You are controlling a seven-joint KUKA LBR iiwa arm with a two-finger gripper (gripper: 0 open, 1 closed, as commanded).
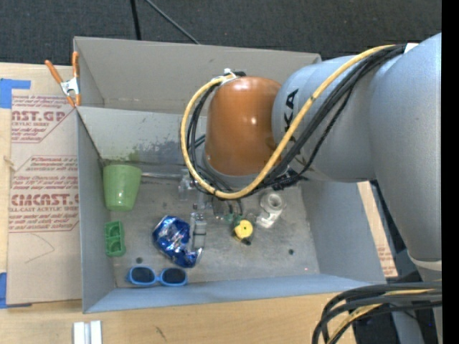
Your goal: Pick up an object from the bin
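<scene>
Orange wrist cover (240, 124) on my arm sits closest to the lens, with cables (188, 131) looped round it. Below it my jaws hang low at the right edge of a crumpled blue foil wrapper (171, 235), front-middle of the grey bin (215, 289). Can't tell if they're spread or pressed together. Blue sunglasses (156, 276) lie just in front. Small yellow piece (243, 229) and white ring-shaped piece (270, 208) lie to the view's right, green cup (120, 185) at left.

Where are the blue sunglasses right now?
In the camera view, the blue sunglasses lie at lower left by the bin's front wall, just below the crumpled blue wrapper.
</scene>
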